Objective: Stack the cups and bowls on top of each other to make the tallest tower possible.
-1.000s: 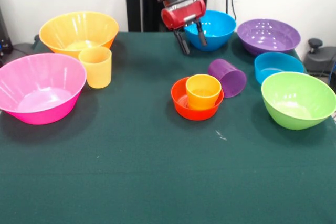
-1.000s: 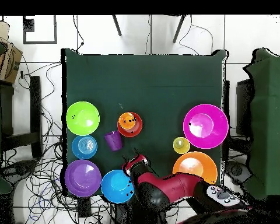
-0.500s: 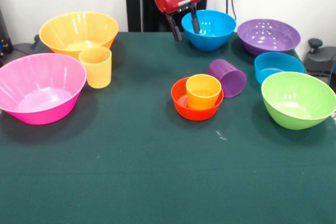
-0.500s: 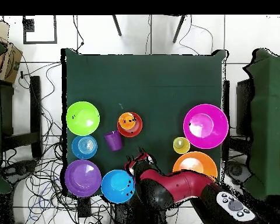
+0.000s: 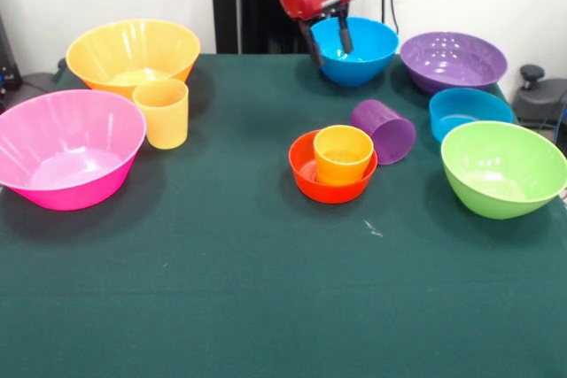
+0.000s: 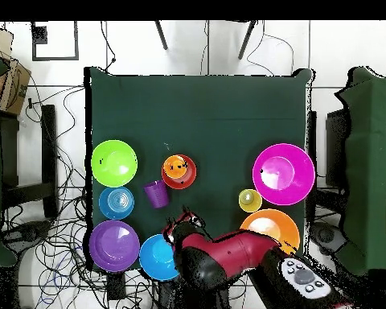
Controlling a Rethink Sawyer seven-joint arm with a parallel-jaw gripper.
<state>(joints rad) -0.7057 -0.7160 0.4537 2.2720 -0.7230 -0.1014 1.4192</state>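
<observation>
The tower is the orange cup (image 5: 343,154) standing upright in the small red-orange bowl (image 5: 304,171) at mid-table; in the overhead view the cup (image 6: 175,166) sits in that bowl (image 6: 189,179). The purple cup (image 5: 383,130) lies on its side just right of it. The yellow-orange cup (image 5: 161,112) stands upright by the big yellow bowl (image 5: 133,52). My gripper (image 5: 328,40) is open and empty, raised over the left rim of the medium blue bowl (image 5: 363,52). It also shows in the overhead view (image 6: 180,224).
The big pink bowl (image 5: 66,148) sits at the left. The wide purple bowl (image 5: 453,59), the small blue bowl (image 5: 469,112) and the lime green bowl (image 5: 503,168) line the right side. The green table (image 5: 221,272) stretches toward the camera.
My gripper has risen by the medium blue bowl's rim. The cups and bowls have not moved.
</observation>
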